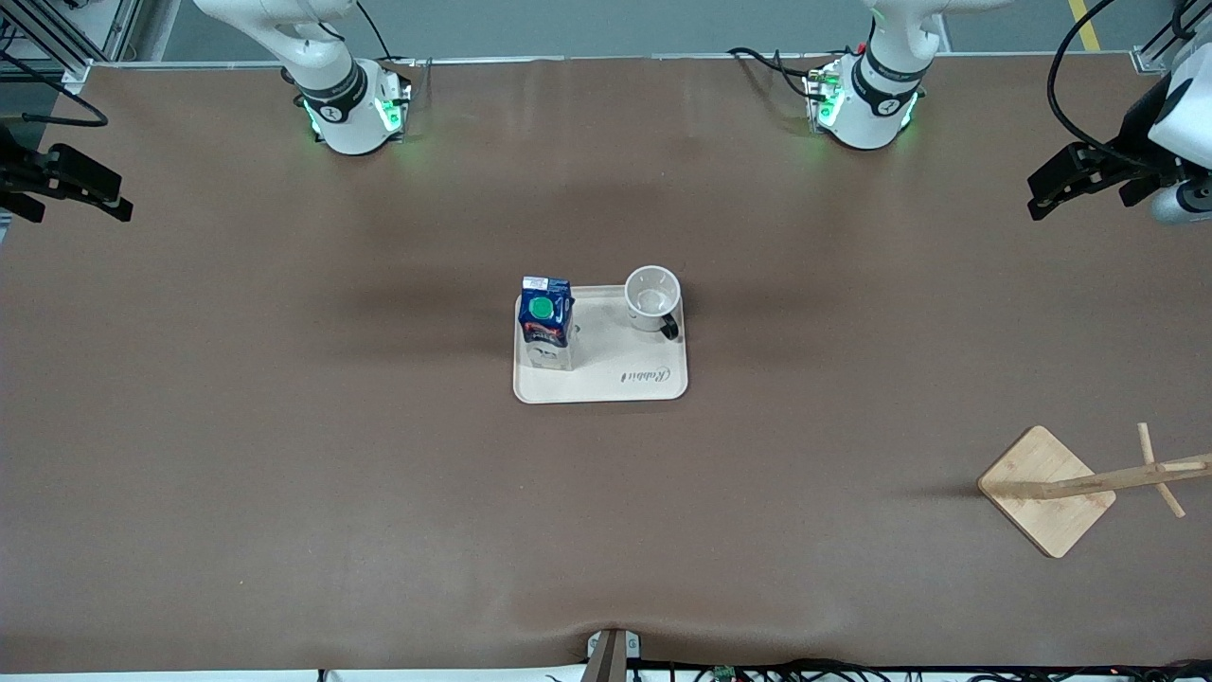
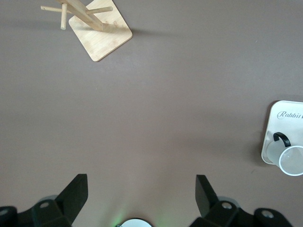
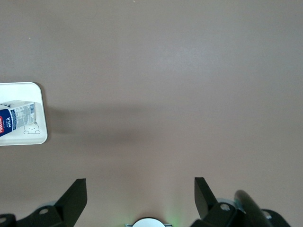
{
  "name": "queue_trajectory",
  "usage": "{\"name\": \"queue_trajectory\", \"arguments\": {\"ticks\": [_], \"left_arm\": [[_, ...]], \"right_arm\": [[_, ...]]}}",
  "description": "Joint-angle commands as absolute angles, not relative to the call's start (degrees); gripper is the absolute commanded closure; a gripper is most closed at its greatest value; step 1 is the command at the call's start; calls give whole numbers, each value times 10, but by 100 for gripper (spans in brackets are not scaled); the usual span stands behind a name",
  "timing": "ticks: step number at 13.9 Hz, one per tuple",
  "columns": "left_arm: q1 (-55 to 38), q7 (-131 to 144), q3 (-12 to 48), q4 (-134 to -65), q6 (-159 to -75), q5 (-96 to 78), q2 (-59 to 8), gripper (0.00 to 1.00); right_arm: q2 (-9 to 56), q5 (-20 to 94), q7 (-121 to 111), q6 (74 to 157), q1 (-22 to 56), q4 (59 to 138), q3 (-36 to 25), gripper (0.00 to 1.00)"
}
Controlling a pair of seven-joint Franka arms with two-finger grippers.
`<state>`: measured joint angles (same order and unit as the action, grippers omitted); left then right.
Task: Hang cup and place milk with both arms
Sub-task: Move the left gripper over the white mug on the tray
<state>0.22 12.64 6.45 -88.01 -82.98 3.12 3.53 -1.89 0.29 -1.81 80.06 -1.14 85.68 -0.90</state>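
The white cup [image 1: 652, 296] with a black loop handle stands upright on a cream tray [image 1: 615, 384] mid-table. The dark blue milk [image 1: 546, 322] with a green cap stands upright on the same tray, toward the right arm's end. My left gripper [image 1: 1051, 192] is open and empty, up over the table's edge at the left arm's end. My right gripper [image 1: 118, 199] is open and empty over the right arm's end. The left wrist view shows its open gripper [image 2: 142, 194], the cup [image 2: 291, 160] and the tray [image 2: 284, 118]. The right wrist view shows its open gripper [image 3: 140, 194], the milk [image 3: 16, 118] and the tray [image 3: 29, 90].
A wooden rack [image 1: 1046, 488] with a square base and slanted pegs stands near the left arm's end, nearer to the front camera than the tray. It also shows in the left wrist view [image 2: 100, 32]. Brown tabletop [image 1: 331, 455] surrounds the tray.
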Motion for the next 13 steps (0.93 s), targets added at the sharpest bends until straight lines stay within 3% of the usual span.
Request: {"name": "queue_trajectory", "arguments": {"ticks": [1,9,13], "left_arm": [[3,122,69,-869,-818,41,36,0],[-5,134,101,-872,-817,40,22,0],[-2,183,148,-942,-845,38,28,0]], "right_arm": [[-30,-6,-25,802,-25,867,2,0],[-29,-6,-22,801,-26,867,2,0],[-28,-7,-21,801,-27,867,2,0]]}}
